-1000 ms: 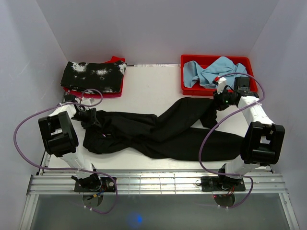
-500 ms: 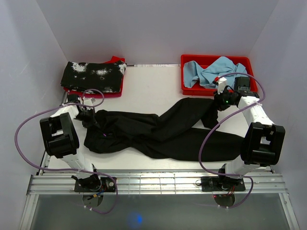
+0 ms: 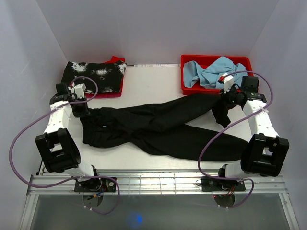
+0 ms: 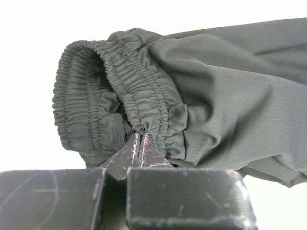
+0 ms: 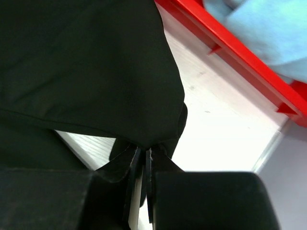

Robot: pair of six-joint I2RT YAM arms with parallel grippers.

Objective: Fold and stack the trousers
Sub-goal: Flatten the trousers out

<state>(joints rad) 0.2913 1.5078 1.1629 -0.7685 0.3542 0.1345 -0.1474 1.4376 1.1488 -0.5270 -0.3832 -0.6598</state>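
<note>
The plain black trousers [image 3: 158, 125] stretch across the white table from left to right, legs crossing near the middle. My left gripper [image 3: 82, 111] is shut on their gathered elastic waistband [image 4: 144, 103] at the left end, lifted off the table. At the right end, my right gripper [image 3: 225, 101] is shut on a leg's hem [image 5: 158, 122], which hangs in a point from the closed fingers. In the left wrist view the left gripper [image 4: 140, 136] pinches the waistband; in the right wrist view the right gripper [image 5: 145, 152] pinches the dark cloth.
A folded black garment with white splotches [image 3: 93, 75] lies on a red tray at the back left. A red bin [image 3: 188, 88] at the back right holds light blue cloth [image 3: 213, 72]. White walls close in on both sides.
The left gripper shut on the waistband and lifted it up and back-left. The right gripper pulled its hem rightward and up. The trousers are stretched straighter between them.
</note>
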